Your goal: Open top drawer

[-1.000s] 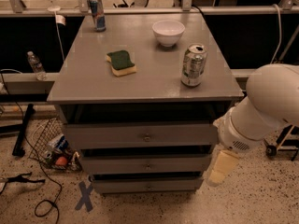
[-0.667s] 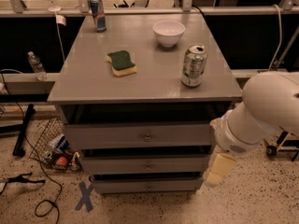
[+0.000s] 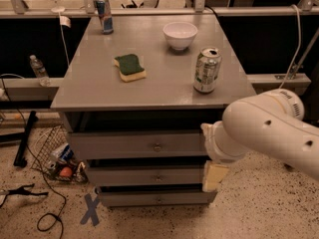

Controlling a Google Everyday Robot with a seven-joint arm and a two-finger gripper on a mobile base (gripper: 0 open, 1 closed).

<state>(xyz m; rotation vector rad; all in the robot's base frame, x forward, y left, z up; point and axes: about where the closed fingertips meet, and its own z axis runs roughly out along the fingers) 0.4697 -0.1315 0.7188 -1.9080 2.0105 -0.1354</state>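
Below-right of top drawer [image 3: 124,146]: pincer [image 3: 214,177], grip state cannot tell | drawer closed | bowl [image 3: 180,34] on tabletop [image 3: 164,86]

My arm [image 3: 271,128] comes in from the right side, and my gripper [image 3: 214,177] hangs pointing down just below the front right corner of the desk [image 3: 89,88].

I was working in what looked like a lab or test space: a speckled floor [image 3: 264,210] marked with a blue tape X [image 3: 91,209], loose cables [image 3: 64,203], and a metal railing [image 3: 149,12] behind a grey cabinet [image 3: 149,86]. The gripper [image 3: 214,177] hung at the cabinet's lower right front.
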